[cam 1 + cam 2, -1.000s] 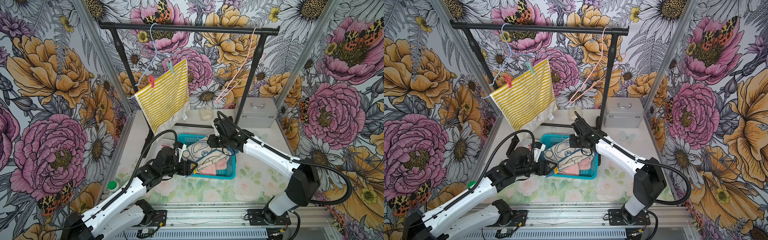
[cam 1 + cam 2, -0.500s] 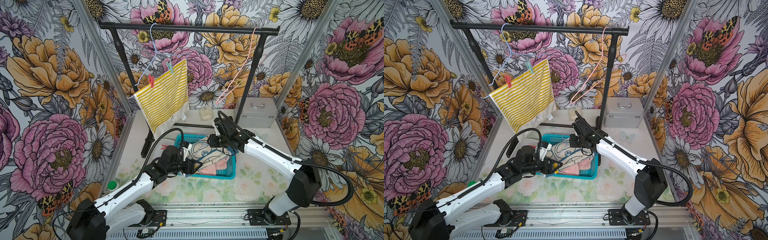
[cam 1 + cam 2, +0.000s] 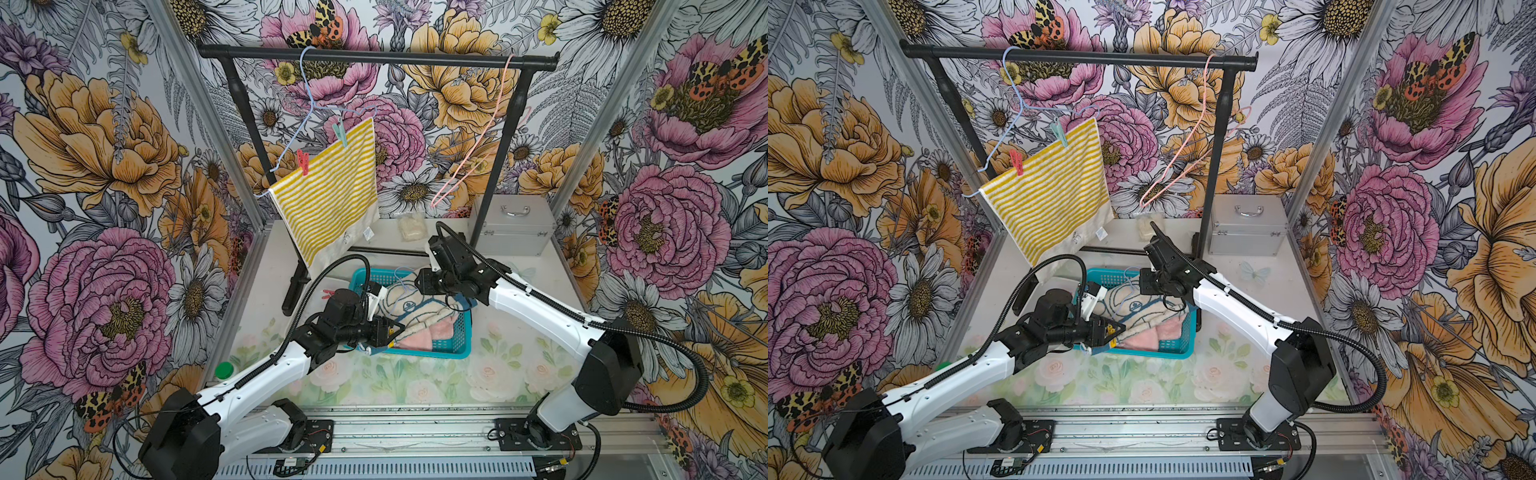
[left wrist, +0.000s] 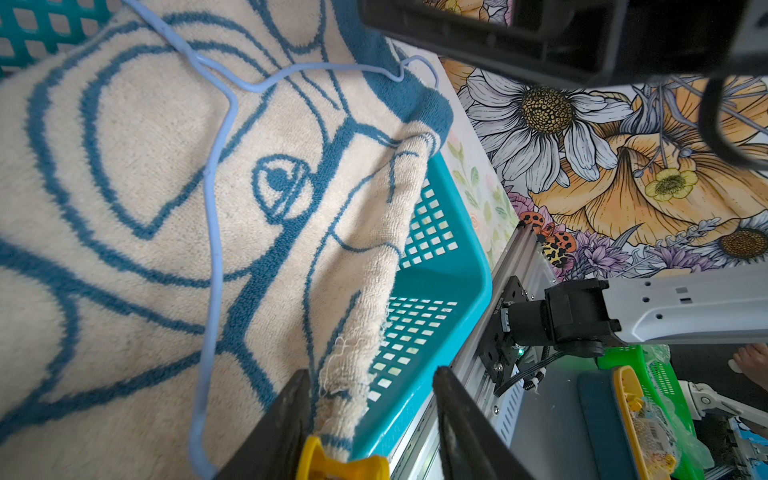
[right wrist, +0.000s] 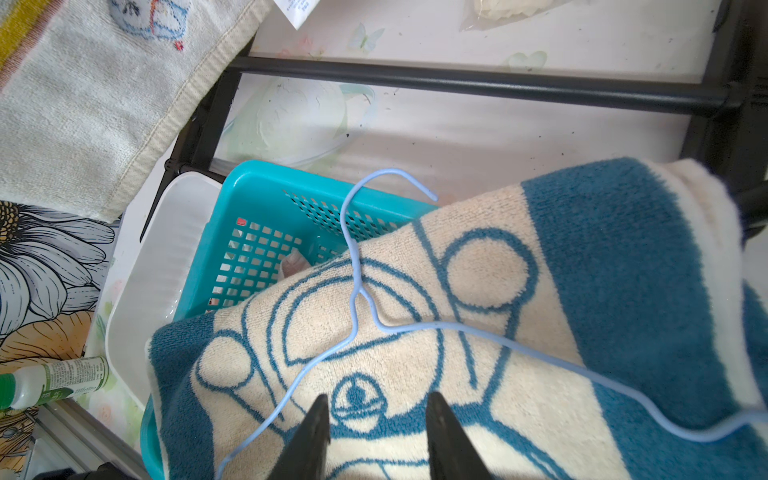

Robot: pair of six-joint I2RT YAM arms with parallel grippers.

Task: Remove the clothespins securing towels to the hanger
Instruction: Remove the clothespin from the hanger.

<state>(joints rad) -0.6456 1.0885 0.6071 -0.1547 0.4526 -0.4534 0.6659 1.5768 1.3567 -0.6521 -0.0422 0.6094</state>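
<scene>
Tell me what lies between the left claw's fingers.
In the left wrist view, a yellow clothespin on the cream towel's folded corner lies between the fingers of the left claw. The teal basket shows behind.

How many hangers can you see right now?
3. A blue hanger on the rail holds the striped towel; a bare pink hanger hangs there too; a second blue hanger lies on the cream towel in the basket. Towels might hide more.
</scene>
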